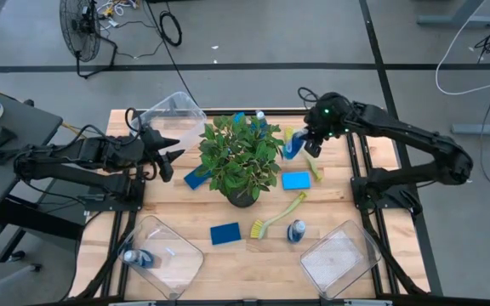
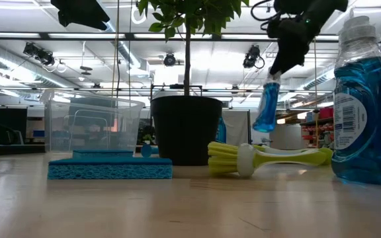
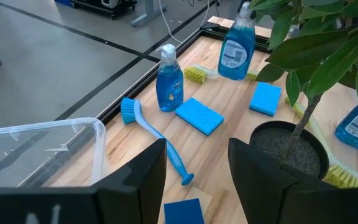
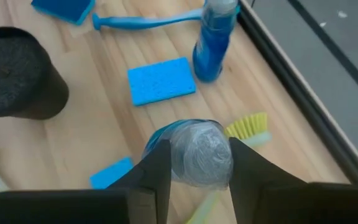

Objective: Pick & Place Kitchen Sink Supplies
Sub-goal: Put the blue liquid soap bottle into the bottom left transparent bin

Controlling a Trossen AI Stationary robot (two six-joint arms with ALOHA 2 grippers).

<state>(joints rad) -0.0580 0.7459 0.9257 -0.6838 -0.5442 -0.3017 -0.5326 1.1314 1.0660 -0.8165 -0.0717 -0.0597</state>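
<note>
Nearest the low camera stands a big blue bottle (image 2: pixel 366 106) at the right edge of that view, upright on the wooden table (image 1: pixel 236 259). From the table's left side: the left gripper (image 1: pixel 167 151) hovers beside a clear bin (image 1: pixel 173 119) at the far left corner, its fingers (image 3: pixel 143 171) parted with nothing between them. Another bin (image 1: pixel 162 255) at the near left corner holds a bottle lying down (image 1: pixel 133 256). A blue sponge (image 1: pixel 225 233) lies flat on the wood just right of that bin, and a second sponge (image 1: pixel 197 178) lies by the potted plant (image 1: pixel 240 157) in the middle. Right of the plant sit a third sponge (image 1: pixel 296 179) and a yellow-green dish brush (image 1: pixel 277 217) — the brush near the upright bottle. Further right, the right gripper (image 1: pixel 311 141) is clenched on the cap of a blue bottle (image 2: pixel 267 106) — it hangs clear of the table, neck up. An empty bin (image 1: pixel 340 257) sits at the near right corner.
</note>
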